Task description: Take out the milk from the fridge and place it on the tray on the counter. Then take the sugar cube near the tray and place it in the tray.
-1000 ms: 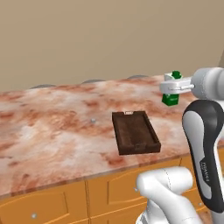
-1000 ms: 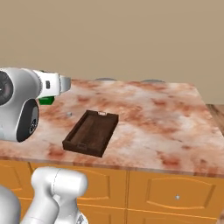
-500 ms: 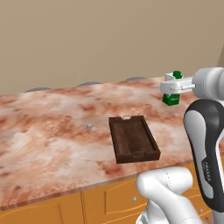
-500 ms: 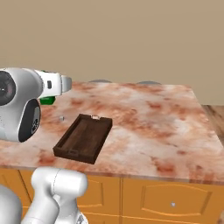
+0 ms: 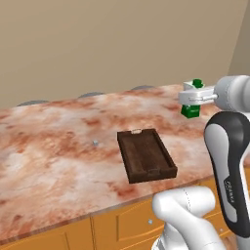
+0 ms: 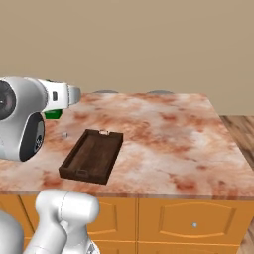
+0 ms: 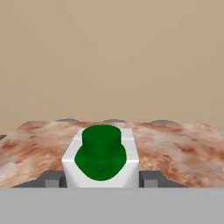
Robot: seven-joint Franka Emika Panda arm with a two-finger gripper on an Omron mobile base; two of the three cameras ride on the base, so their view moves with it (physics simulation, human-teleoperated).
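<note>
Marbled counter (image 5: 58, 146), tray (image 5: 145, 155) on it — gripper (image 7: 101, 179) clamped on milk (image 7: 102, 157), held above.

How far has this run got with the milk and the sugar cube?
Done: the milk is out of the fridge, clamped in the gripper above the counter. In hand: carrying it toward the tray, which holds nothing yet. Left: set the milk in the tray, then fetch the sugar cube lying on the counter beside it.
</note>
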